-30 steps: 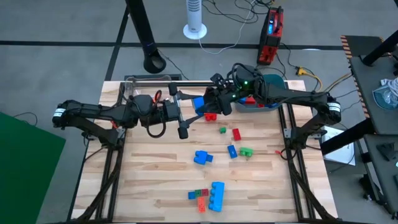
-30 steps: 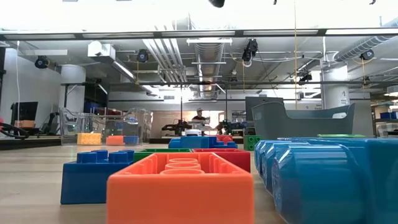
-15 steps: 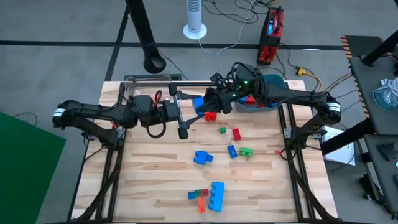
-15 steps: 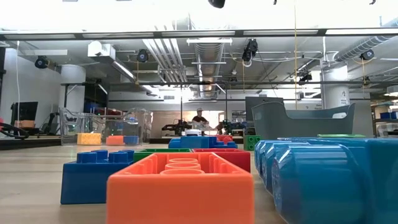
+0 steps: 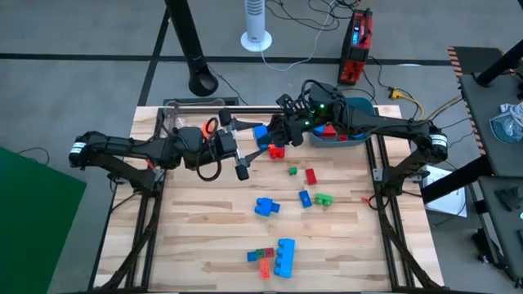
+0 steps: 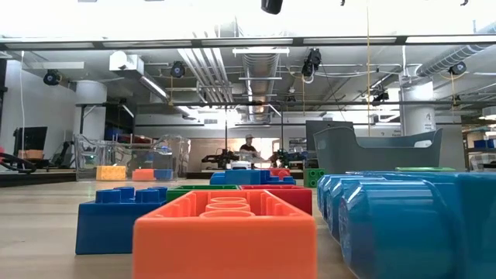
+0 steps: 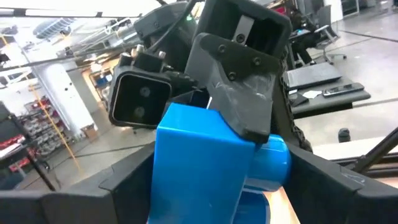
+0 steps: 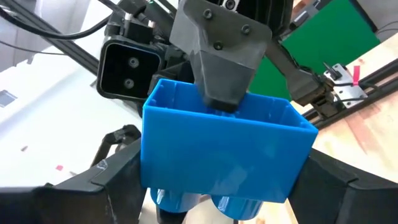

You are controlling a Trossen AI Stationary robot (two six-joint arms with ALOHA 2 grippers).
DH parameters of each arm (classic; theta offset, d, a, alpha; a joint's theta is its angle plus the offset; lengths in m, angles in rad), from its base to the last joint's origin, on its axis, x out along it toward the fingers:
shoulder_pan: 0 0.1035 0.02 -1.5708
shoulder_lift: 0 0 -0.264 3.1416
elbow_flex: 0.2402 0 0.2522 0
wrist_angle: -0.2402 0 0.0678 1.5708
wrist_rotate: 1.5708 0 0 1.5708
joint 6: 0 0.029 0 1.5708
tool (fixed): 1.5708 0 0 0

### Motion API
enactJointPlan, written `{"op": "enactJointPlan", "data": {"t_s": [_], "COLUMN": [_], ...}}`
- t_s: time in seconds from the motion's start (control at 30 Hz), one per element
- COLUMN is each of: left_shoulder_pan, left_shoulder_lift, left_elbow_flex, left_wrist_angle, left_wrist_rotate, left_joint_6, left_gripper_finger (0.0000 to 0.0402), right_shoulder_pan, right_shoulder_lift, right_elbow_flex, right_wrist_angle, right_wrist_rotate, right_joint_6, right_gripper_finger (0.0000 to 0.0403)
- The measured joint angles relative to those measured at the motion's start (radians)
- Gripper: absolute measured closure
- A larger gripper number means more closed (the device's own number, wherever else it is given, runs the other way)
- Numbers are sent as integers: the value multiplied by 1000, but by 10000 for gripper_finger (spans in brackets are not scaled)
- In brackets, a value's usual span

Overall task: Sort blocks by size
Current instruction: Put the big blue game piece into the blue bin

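Observation:
A blue block (image 5: pixel 261 134) hangs in the air over the far middle of the table, between my two grippers. My right gripper (image 5: pixel 276 133) comes from the right and is shut on it. My left gripper (image 5: pixel 243 149) comes from the left and stands open, one finger on the block's hollow side and one on its studded side (image 7: pixel 273 163). Other blocks lie loose on the table: a red one (image 5: pixel 276 151) under the grippers, a blue one (image 5: pixel 266 206) in the middle, and a light-blue one (image 5: pixel 284 256) near the front. My right gripper pinches the blue block by its two end faces (image 8: pixel 152 155) between its two fingers, coming level from the table's right. The block is lifted clear, hollow side up in the right wrist view. One tip of my left gripper (image 8: pixel 221 102) reaches into the hollow; I cannot tell whether it touches.
A teal tub (image 5: pixel 350 122) stands at the far right and a clear box (image 5: pixel 184 114) at the far left. Small green (image 5: pixel 292 171), red (image 5: pixel 310 175) and blue (image 5: pixel 305 198) blocks lie right of the middle. The low view is filled by an orange block (image 6: pixel 225 229).
My left gripper has shifted a little toward the table's far edge, closer around the blue block. The block stays held in the air by my right gripper.

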Motion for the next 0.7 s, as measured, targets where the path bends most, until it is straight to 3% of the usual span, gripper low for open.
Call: {"op": "enactJointPlan", "data": {"t_s": [0.17, 0.7], "left_shoulder_pan": [0, 1], "left_shoulder_lift": [0, -1], "left_elbow_flex": [0, 0], "left_wrist_angle": [-22, -93], "left_wrist_rotate": [-53, -86], "left_joint_6": [-2, -110], "left_gripper_finger": [111, 110], "right_shoulder_pan": [-20, -52], "right_shoulder_lift": [0, 5], "right_elbow_flex": [0, 0], "right_wrist_angle": [-36, -76], "right_wrist_rotate": [1, -9], "right_joint_6": [-2, -11], "right_gripper_finger": [106, 106]}}
